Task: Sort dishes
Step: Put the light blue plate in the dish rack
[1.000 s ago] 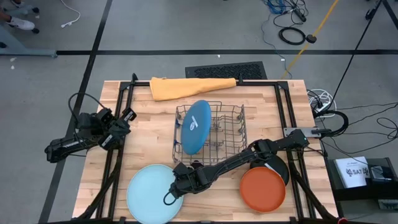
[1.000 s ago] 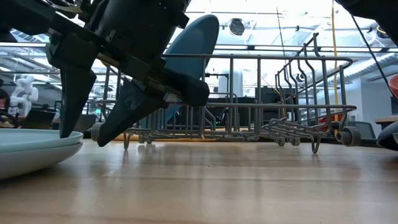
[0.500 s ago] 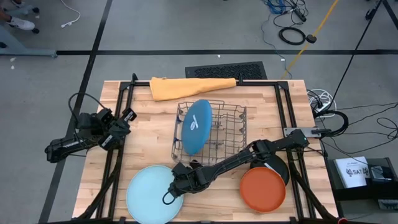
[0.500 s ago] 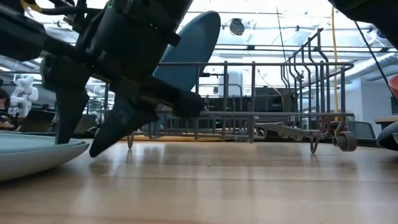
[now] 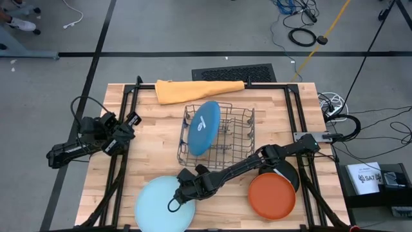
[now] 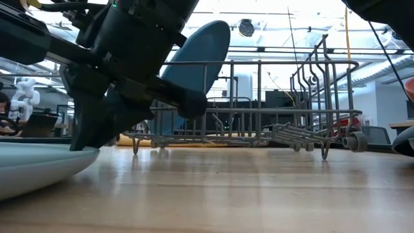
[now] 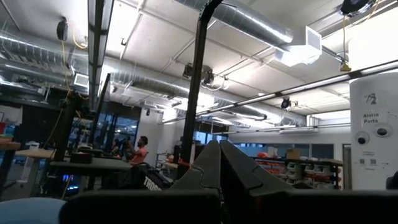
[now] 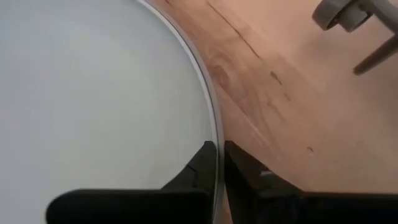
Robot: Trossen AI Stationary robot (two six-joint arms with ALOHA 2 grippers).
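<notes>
1. Right gripper (image 5: 181, 197) is clamped on the rim of the light blue plate (image 5: 158, 205); in the right wrist view its fingers (image 8: 205, 163) pinch the plate's edge, one above and one below.
2. Sorting appears barely started: one blue plate (image 5: 203, 127) stands upright in the wire dish rack (image 5: 241, 132), just beyond the gripper.
3. Still left on the table (image 5: 154, 129): the gripped plate, plus the orange plate (image 5: 271, 196) and the black plate (image 5: 288, 173) back along the arm.
4. Right arm reaches low across the table, fully stretched out.
5. Left gripper (image 5: 133, 119) waits well apart, fingers together, holding nothing.
</notes>
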